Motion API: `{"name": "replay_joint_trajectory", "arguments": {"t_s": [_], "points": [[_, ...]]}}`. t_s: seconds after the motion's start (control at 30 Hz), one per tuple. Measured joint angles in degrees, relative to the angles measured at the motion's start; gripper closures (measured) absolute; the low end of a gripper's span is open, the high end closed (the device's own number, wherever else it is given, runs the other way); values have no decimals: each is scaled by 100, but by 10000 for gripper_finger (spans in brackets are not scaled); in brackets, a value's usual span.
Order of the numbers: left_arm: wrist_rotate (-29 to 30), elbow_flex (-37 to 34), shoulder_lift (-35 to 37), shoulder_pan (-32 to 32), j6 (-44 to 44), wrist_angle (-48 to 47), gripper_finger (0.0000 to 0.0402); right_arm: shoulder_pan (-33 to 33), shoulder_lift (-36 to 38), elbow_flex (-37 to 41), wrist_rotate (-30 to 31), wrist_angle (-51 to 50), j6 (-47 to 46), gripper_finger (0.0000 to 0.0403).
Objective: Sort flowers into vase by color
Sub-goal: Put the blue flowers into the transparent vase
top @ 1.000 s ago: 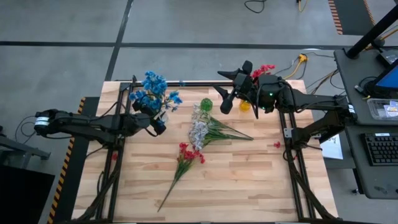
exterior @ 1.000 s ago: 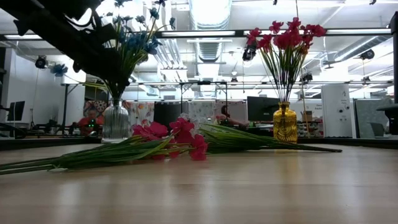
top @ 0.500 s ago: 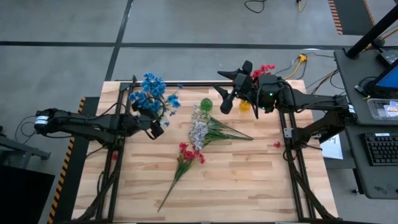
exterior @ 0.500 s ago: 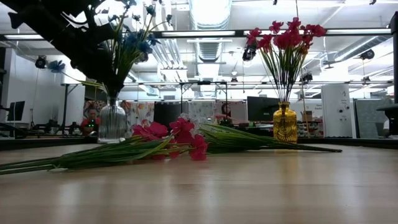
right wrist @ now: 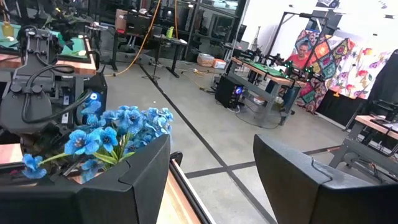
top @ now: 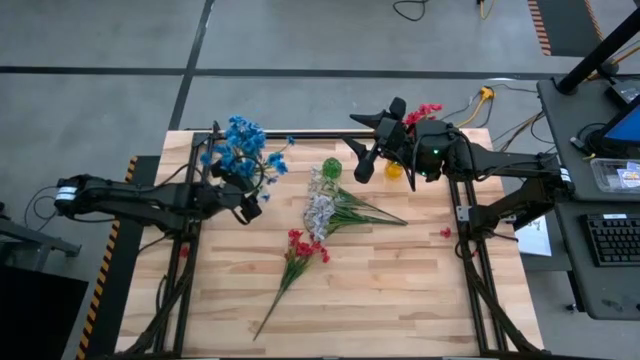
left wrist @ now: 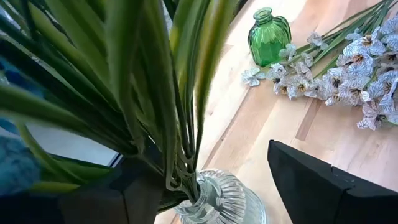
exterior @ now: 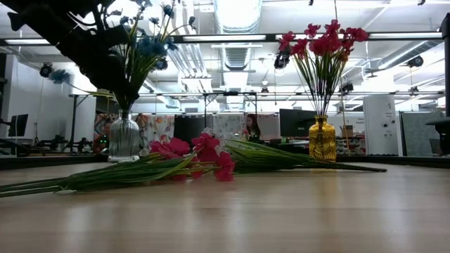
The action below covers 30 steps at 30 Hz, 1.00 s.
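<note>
The blue flowers [top: 238,150] stand with their green stems [left wrist: 180,124] in a clear ribbed glass vase [left wrist: 217,196] at the table's far left. My left gripper [left wrist: 208,165] is open around those stems just above the vase's neck. The stems are close to one finger. A red spray [top: 305,248] and a white spray [top: 320,205] lie flat on the table's middle. More red flowers [exterior: 323,42] stand in a yellow vase [exterior: 322,140] at the far right. My right gripper [top: 362,142] hangs open, high above the table's far side, beside them. My left gripper comes at the blue flowers' stems slanting down from the table's left. One finger [left wrist: 134,193] stands right beside the lower stems [left wrist: 171,177] above the vase's neck. I cannot tell whether it touches them. The other finger is well clear.
An empty green glass vase [top: 331,168] stands between the two filled vases, by the white spray's blossoms. A small red bit [top: 445,232] lies near the table's right edge. The near half of the wooden table [top: 400,300] is bare but for the red spray's stem.
My left gripper has rolled a little at the blue flowers without leaving its place. The blue spray has swung slightly toward the table's left, and the clear vase has slid a little the same way.
</note>
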State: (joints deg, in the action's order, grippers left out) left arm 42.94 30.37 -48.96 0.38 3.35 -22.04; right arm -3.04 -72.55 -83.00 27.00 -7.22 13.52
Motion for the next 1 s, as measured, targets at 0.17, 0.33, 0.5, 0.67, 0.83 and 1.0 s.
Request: {"name": "replay_joint_trajectory", "arguments": {"t_s": [0.17,0.33,0.5,0.67,0.83,1.0], "points": [[0,73,114,0,11,7,143,0,0,0,0,-12,0,179],[-86,76,213,0,38,-39,144,3,4,14,-6,-448,-83,179],[-365,93,319,-2,127,-81,144,4,4,61,-9,-935,-363,179],[-725,444,300,-2,451,-835,144,2,4,66,-4,-1052,-437,179],[-867,1005,212,-2,803,-1758,144,2,4,68,-4,-1054,-437,179],[-933,1338,193,-2,775,-2011,144,2,4,68,-4,-1054,-413,179]]}}
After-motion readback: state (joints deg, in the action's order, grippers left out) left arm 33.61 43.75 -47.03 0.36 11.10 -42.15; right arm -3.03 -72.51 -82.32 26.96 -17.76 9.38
